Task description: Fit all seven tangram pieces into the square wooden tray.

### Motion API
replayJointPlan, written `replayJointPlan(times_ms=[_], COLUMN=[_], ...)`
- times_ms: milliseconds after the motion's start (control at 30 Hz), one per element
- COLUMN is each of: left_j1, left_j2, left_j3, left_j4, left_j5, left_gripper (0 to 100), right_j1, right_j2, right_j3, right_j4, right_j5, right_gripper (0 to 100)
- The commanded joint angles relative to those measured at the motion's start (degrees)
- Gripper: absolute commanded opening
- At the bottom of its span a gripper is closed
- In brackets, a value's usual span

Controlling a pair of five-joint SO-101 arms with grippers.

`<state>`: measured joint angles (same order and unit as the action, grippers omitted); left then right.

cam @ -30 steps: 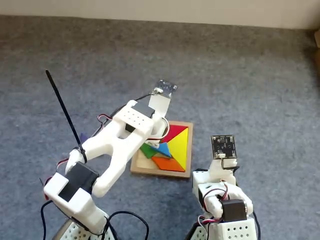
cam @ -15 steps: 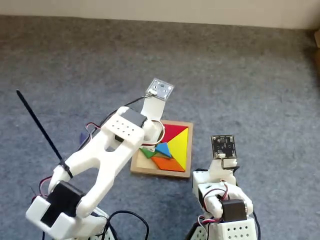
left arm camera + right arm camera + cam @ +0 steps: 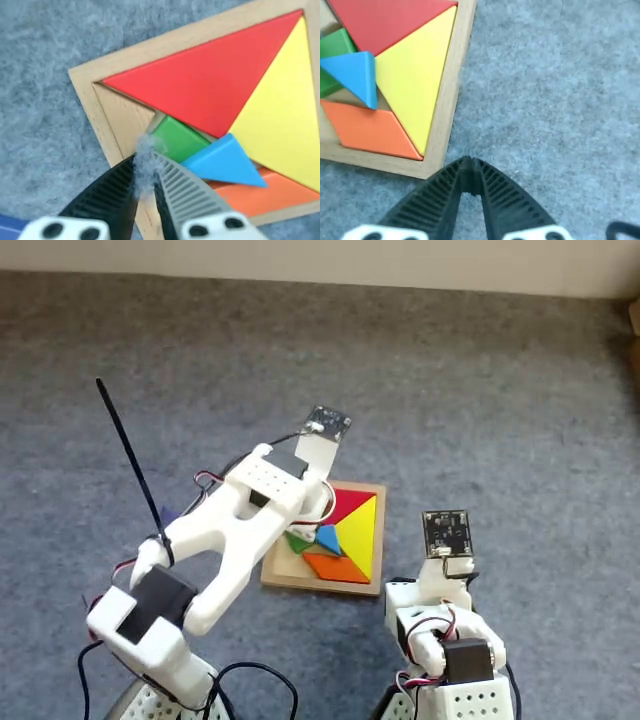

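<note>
The square wooden tray [image 3: 374, 583] lies on the grey carpet and holds a red triangle [image 3: 350, 504], a yellow triangle [image 3: 364, 530], an orange parallelogram [image 3: 336, 566], a green piece [image 3: 297, 540] and a small blue triangle [image 3: 327, 537] resting tilted over the others. In the left wrist view the green piece [image 3: 176, 140] sits beside a bare wooden corner [image 3: 122, 122]. My left gripper [image 3: 146, 159] hangs shut over that corner, with a wisp of grey fluff at its tips. My right gripper [image 3: 468, 169] is shut above the carpet just off the tray's edge [image 3: 451, 100].
A dark blue piece [image 3: 165, 512] peeks out on the carpet beside the left arm, mostly hidden. A black strap [image 3: 125, 450] sticks up from that arm. The carpet runs open to the back and right, ending at a pale wall [image 3: 320, 255].
The left arm swung out to the left and down half a second ago, then came back to where it was. Its gripper stayed over the tray's left part. The right arm kept still.
</note>
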<state>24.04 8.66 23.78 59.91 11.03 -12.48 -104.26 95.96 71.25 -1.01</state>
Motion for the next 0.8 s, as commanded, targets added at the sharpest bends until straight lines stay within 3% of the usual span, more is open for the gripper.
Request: replayJointPlan(times_ms=[0, 267, 767], left_j1=[0.0, -4.3, 2.8], left_j2=[0.6, 0.3, -3.3], left_j3=[-3.7, -4.4, -4.1], left_j4=[0.2, 0.1, -2.7], left_j5=[-0.3, 0.0, -0.1], left_gripper=[3, 2, 3], right_j1=[0.5, 0.5, 0.5], right_j2=[-0.9, -0.9, -0.9], right_j3=[8.6, 8.6, 8.6], right_j4=[0.4, 0.4, 0.4], right_j5=[-0.3, -0.3, -0.3], right_gripper=[1.5, 1.5, 1.5])
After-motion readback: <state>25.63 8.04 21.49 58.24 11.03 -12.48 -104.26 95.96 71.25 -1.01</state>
